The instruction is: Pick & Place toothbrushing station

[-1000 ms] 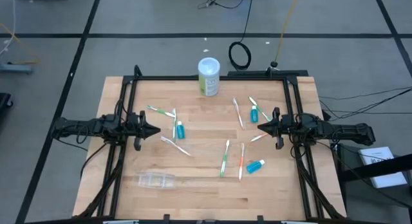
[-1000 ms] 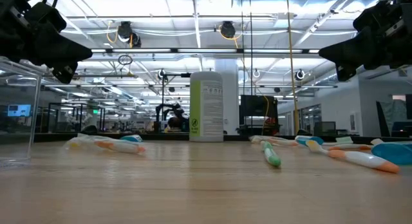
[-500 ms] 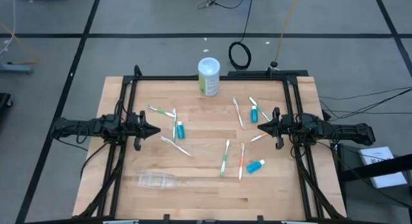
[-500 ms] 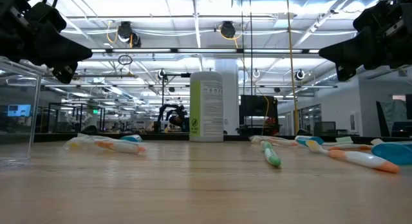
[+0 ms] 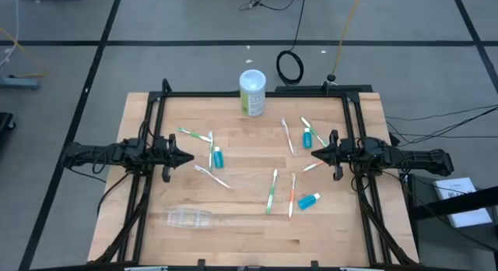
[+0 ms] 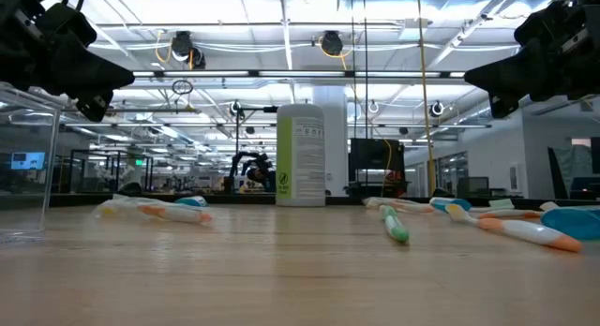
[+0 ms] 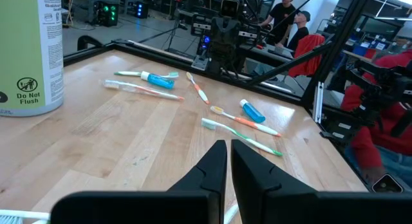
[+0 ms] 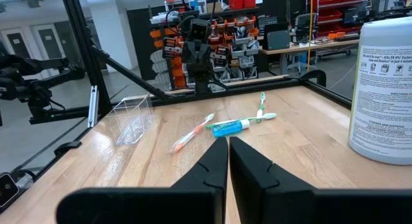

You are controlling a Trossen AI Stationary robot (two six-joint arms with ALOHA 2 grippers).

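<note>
Toothbrushes (image 5: 271, 191) scattered mid-table, nothing held.
Left gripper (image 5: 189, 157) pressed together beside teal tube (image 5: 218, 156); right gripper (image 5: 314, 153) likewise closed, empty.

Wooden table (image 5: 156, 240) bears toothbrushes (image 5: 271, 191), tubes (image 5: 309, 200), cup (image 5: 190, 218), canister (image 5: 252, 93).

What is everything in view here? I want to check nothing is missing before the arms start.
toothbrushes: about nine, white, green and orange, scattered in left and right clusters on the table
tubes: three, teal with white caps, among the brushes
cup: one, clear, on its side near the front left
canister: one, white and green, upright at the back edge
table: one, light wood
cable coil: one, black, on the floor behind
left gripper: shut, empty, left side
right gripper: shut, empty, right side
</note>
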